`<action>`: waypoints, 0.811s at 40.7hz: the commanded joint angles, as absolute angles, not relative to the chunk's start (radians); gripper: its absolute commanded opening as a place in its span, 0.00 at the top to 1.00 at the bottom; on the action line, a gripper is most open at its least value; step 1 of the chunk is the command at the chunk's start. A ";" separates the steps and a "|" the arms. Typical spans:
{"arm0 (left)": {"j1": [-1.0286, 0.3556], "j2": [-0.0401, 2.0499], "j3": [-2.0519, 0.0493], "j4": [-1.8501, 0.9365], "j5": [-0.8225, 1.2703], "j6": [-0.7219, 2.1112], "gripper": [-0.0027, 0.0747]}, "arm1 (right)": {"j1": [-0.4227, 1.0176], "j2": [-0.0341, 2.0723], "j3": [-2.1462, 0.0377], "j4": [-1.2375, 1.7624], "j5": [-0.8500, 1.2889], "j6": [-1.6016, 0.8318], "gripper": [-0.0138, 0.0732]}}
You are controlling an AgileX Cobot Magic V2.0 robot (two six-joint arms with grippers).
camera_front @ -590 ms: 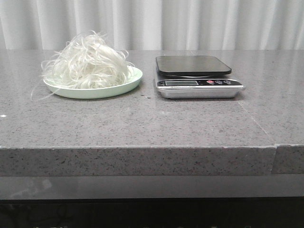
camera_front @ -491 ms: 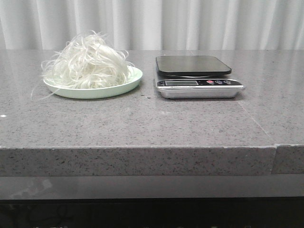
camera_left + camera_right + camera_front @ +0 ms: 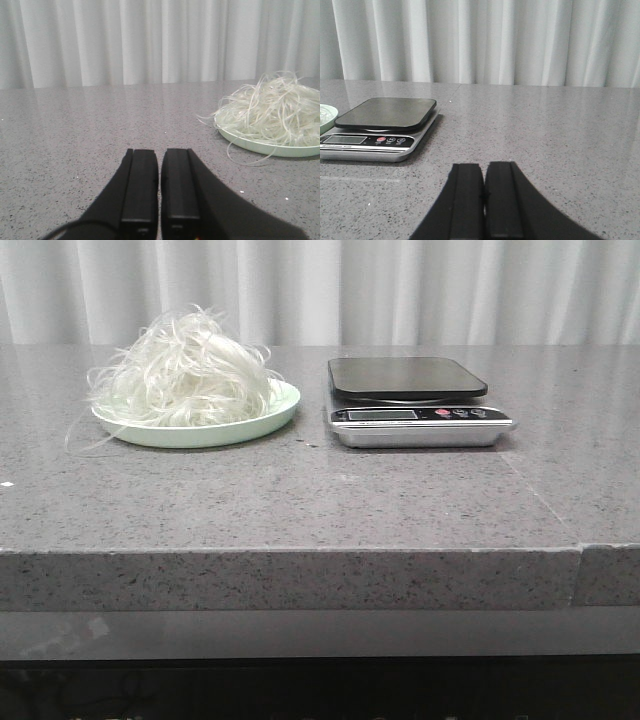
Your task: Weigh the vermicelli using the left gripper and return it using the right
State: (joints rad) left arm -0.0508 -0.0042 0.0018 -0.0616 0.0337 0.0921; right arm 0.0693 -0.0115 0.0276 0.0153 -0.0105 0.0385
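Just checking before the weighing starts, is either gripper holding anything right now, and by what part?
Nothing is held. The left gripper and right gripper are both shut on nothing, low over the counter. The vermicelli sits untouched on its plate.

A grey speckled table stands before a white pleated curtain hanging at the far side.

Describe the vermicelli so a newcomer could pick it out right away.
On the grey stone table, look to the left half, beside the kitchen scale. There a pale green plate holds the vermicelli: a fluffy heap of thin, translucent off-white strands, the only loose, wiry thing there, some spilling over the rim.
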 commanded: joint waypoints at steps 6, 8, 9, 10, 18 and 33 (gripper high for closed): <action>-0.050 -0.025 0.008 -0.071 -0.097 0.090 0.78 | 0.063 -0.027 0.018 0.017 -0.142 0.037 0.66; -0.050 -0.025 0.004 -0.071 -0.140 0.090 0.78 | 0.063 -0.027 0.008 0.017 -0.155 0.037 0.66; -0.050 -0.025 0.000 -0.071 -0.161 0.090 0.78 | 0.063 -0.026 -0.003 0.017 -0.152 0.037 0.66; -0.050 -0.025 -0.013 -0.071 -0.174 0.090 0.78 | 0.063 -0.026 -0.012 0.017 -0.150 0.037 0.66; -0.052 -0.018 -0.174 -0.071 -0.150 0.090 0.78 | 0.063 -0.021 -0.167 0.017 -0.033 0.037 0.66; -0.052 0.227 -0.625 -0.071 0.272 0.090 0.78 | 0.063 0.195 -0.562 0.017 0.271 0.037 0.66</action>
